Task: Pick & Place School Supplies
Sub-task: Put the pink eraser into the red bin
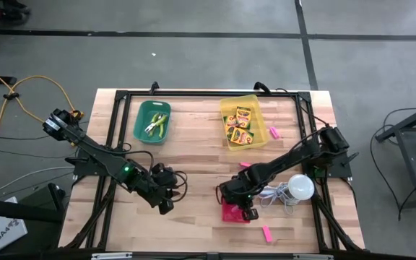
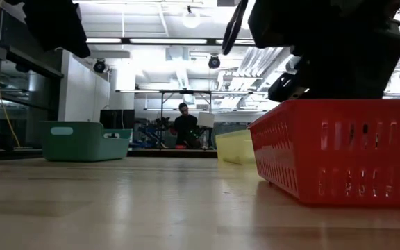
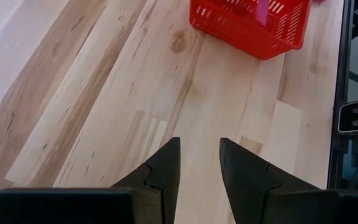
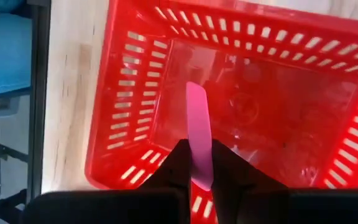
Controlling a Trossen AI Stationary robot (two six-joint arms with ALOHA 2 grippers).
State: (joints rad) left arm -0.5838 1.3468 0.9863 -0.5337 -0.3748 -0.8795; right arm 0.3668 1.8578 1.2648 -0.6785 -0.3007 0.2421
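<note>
**One pink eraser pinched above the red basket**

Your right tool (image 4: 199, 163) pinches a pink eraser (image 4: 197, 134) between its fingers, long axis running straight out past the tips, pointing down into the red basket (image 1: 234, 213) near the counter's (image 1: 193, 166) front edge. Your left tool (image 3: 199, 163) hovers left, fingers slightly spread, holding nothing.

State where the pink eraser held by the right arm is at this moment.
The pink eraser is clamped in the right gripper, hanging over the red basket at the table's front, beside the white bulb.
</note>
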